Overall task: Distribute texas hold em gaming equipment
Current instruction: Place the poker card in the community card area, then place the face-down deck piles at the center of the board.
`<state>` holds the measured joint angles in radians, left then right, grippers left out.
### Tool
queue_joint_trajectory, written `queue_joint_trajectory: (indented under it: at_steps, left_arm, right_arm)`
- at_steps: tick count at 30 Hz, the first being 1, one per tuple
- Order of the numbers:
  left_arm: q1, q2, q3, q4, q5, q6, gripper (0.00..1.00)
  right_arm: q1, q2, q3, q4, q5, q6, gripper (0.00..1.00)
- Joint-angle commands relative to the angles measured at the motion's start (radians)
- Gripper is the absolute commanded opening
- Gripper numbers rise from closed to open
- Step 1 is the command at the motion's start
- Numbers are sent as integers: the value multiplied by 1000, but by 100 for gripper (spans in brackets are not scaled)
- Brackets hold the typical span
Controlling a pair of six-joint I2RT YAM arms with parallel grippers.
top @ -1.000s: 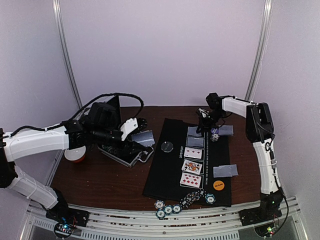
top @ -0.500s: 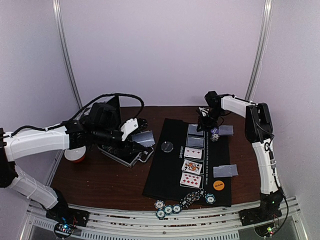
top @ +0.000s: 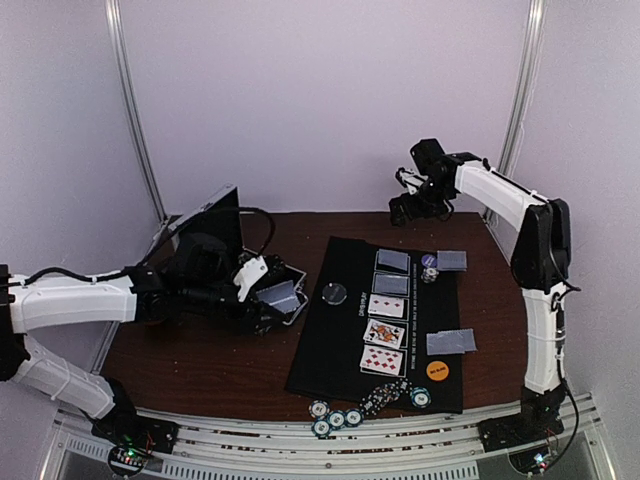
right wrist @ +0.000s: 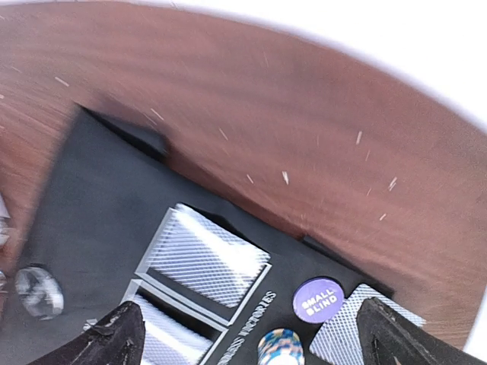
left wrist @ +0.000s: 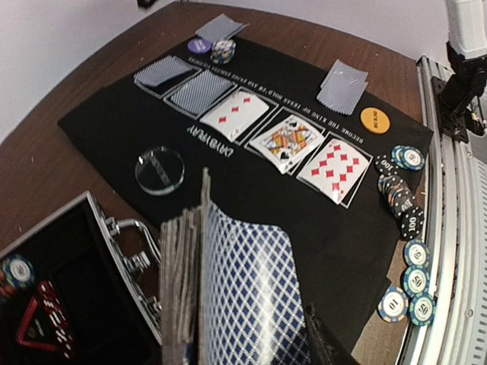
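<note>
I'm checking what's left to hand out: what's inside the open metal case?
Inside the metal case lie a teal-edged poker chip and a red item with white markings. The deck of cards in front hides part of it; the rest runs off frame.

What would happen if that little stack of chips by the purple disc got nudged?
The chip stack stands several chips high on a narrow base, so a sideways push would probably topple it. Chips are round, so loose ones might roll across the mat. The mat looks like felt, which may slow sliding.
</note>
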<state>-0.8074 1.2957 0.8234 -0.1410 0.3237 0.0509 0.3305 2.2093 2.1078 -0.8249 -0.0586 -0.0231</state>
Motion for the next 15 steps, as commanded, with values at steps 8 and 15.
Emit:
queue_joint_trajectory:
  at_steps: [8, 15]
  left_arm:
    - [-110, -142, -339, 174, -221, -367, 41]
    - [-147, -107, -458, 259, -251, -420, 41]
  right_arm:
    - [186, -292, -171, 49, 101, -27, 100]
    - [236, -387, -258, 63, 114, -22, 100]
